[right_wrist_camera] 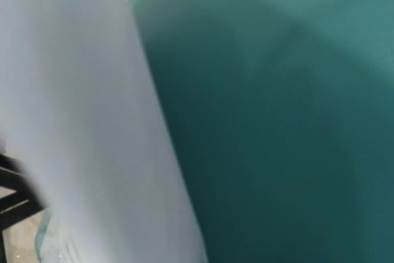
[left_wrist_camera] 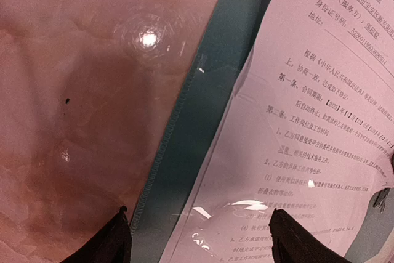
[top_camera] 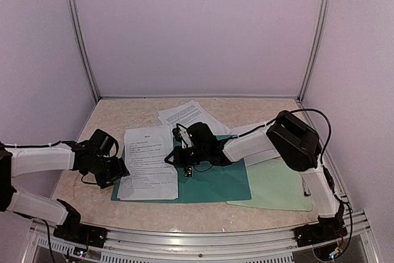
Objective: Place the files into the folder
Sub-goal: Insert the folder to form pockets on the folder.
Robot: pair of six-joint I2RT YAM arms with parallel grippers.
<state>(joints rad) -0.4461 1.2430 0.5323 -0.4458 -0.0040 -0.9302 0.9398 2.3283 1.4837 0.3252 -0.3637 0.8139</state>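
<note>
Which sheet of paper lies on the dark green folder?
The front sheet, beside the left gripper: it covers the left part of the folder. The other sheets lie farther back, on the table.

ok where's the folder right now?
Top view: the folder lies flat front-centre on the table, a printed sheet on its left half, the mint clipboard at its right edge.
</note>
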